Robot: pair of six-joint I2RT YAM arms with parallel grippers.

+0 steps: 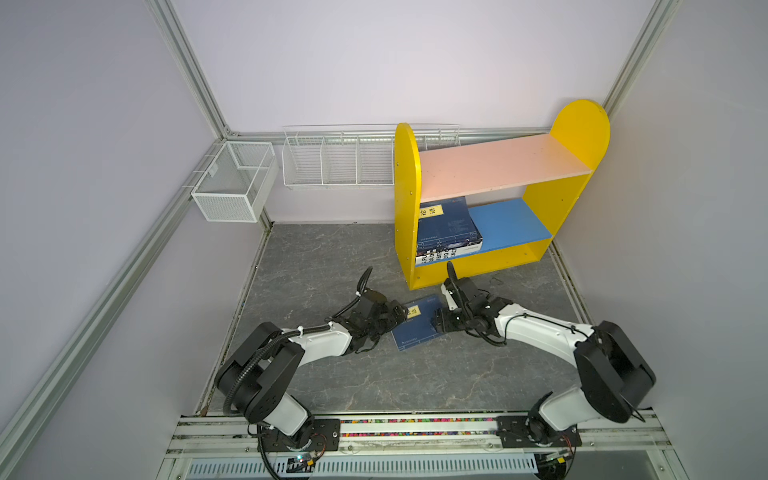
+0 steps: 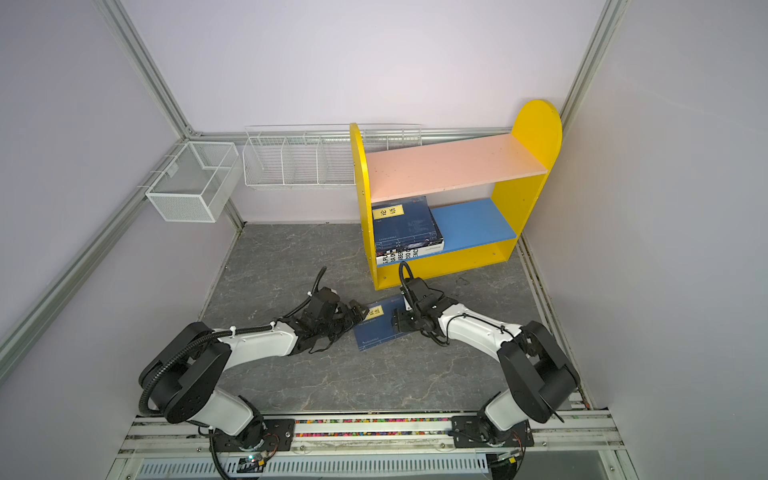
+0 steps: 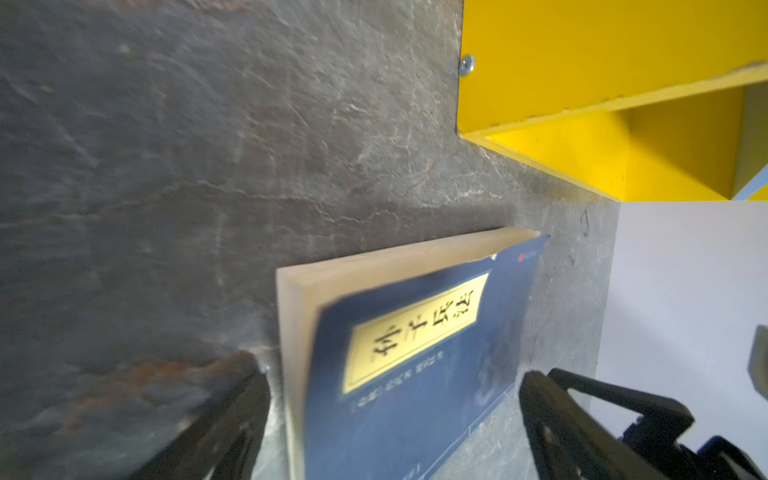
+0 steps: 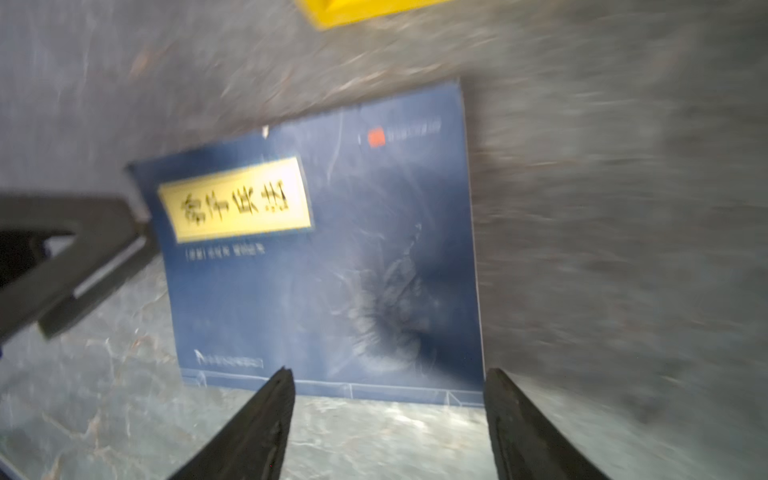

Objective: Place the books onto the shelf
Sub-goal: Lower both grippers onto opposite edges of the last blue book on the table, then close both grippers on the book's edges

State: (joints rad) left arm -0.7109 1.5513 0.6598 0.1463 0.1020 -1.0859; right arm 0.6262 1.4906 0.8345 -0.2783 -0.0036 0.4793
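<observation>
- Left tool (image 1: 397,314) open, astride a corner of the navy book (image 1: 417,328); gripping nothing
- Navy book flat on the table (image 1: 332,257) between both tools; probably light, floppy, glossy; best pinched across its thickness at an edge
- Right tool (image 1: 437,322) open at the opposite edge
- Shelf (image 1: 405,199) just beyond; blue board (image 1: 511,224) half stacked; walls (image 1: 706,208) close

Navy book (image 1: 415,330) is lying flat on the floor at centre frame; stacked books (image 1: 451,226) are resting on the shelf's (image 1: 405,199) blue board (image 1: 511,224), upper right.

One shelf (image 1: 405,208), two baskets (image 1: 224,208), one loose book (image 1: 417,328).
</observation>
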